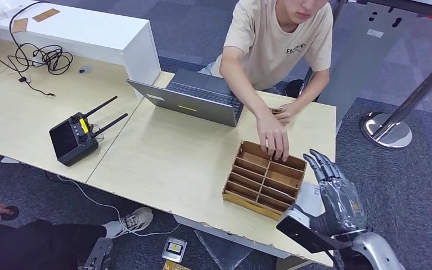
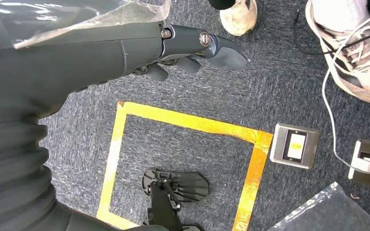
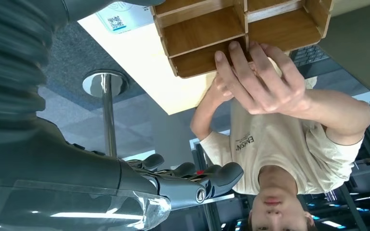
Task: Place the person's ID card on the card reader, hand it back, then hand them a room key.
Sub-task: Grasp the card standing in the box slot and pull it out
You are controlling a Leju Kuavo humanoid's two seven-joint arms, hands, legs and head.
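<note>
The table [image 1: 163, 152] is long; on it a wooden tray [image 1: 264, 179] lies angled near its front edge. A person's hand [image 1: 274, 139] reaches into the tray's far compartments, perhaps holding a card. Just right of the tray, the right hand [image 1: 332, 191] hovers, fingers apart, empty. The left hand [image 2: 192, 48] hangs over carpet, holding nothing.

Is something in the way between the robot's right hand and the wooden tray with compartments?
No; the person's hand reaches into the far compartments of the wooden divided tray, beside the raised right hand.
</note>
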